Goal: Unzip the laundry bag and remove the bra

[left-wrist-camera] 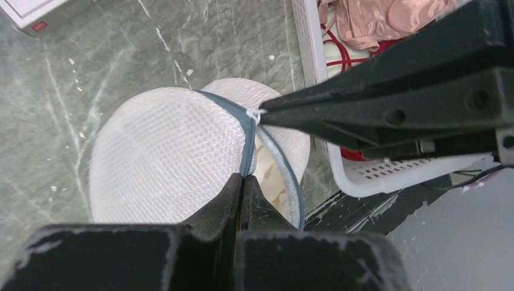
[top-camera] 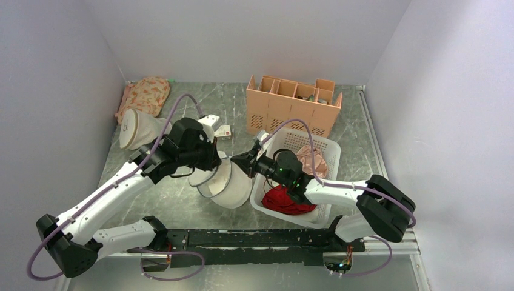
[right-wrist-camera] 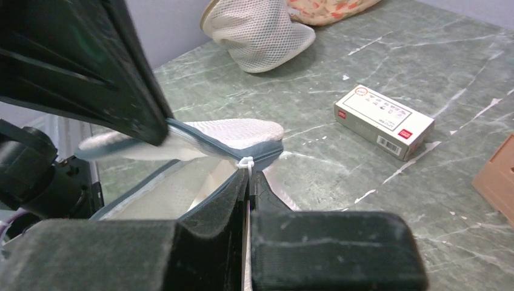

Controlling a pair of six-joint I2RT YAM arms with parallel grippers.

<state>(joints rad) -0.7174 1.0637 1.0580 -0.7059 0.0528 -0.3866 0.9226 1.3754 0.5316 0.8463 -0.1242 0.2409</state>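
Note:
The white mesh laundry bag (top-camera: 229,188) lies between my two grippers, left of the basket. Its grey zipper (left-wrist-camera: 247,136) is partly open, and cream fabric (left-wrist-camera: 274,179) shows in the gap; I cannot tell that it is the bra. My left gripper (left-wrist-camera: 242,179) is shut on the bag's grey zipper rim. My right gripper (right-wrist-camera: 248,177) is shut on the small white zipper pull (right-wrist-camera: 245,162). In the top view both grippers meet over the bag's far edge, left (top-camera: 216,162) and right (top-camera: 236,160).
A white basket (top-camera: 309,136) on the right holds a red garment (top-camera: 285,200) and a pink satin one (top-camera: 312,162). A peach crate (top-camera: 294,103) stands behind. A cream bag with a logo (top-camera: 138,128) and floral cloth (top-camera: 145,94) lie far left, and a small box (top-camera: 223,130) lies just behind my grippers.

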